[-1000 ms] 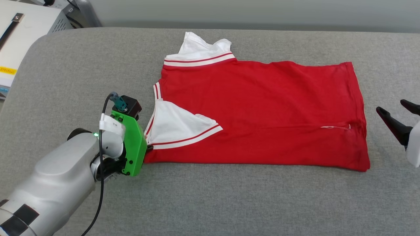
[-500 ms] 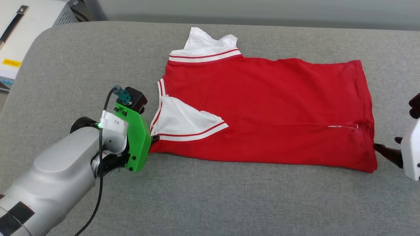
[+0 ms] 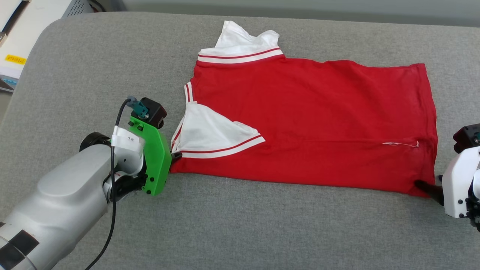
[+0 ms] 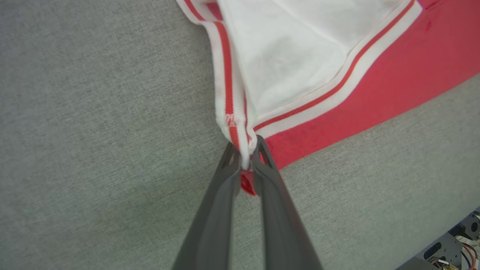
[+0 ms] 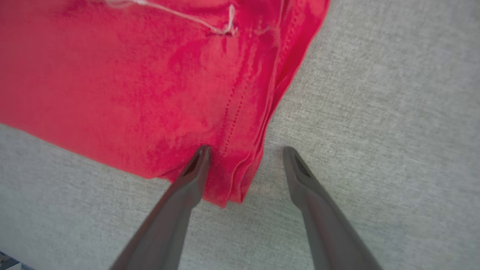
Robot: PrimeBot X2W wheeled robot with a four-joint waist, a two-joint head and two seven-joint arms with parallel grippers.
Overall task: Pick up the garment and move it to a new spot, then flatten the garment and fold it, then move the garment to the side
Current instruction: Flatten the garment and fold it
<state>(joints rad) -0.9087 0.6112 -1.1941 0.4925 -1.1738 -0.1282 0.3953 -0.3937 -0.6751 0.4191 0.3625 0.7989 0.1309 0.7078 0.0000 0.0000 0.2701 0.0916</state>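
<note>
Where your left gripper [image 4: 245, 157] bites: fingers clamped on the garment [image 3: 307, 120] at its collar-end corner, anchoring that end.
Right gripper [image 5: 246, 150]: fingers wide apart, astride the hem corner, nothing pinched yet.
Garment: flat on the grey pad [image 3: 240, 225], already folded lengthwise; I judge you want both near corners for the next fold.

Open grey surface [image 3: 240, 225] around the flat garment [image 3: 311, 120]
</note>
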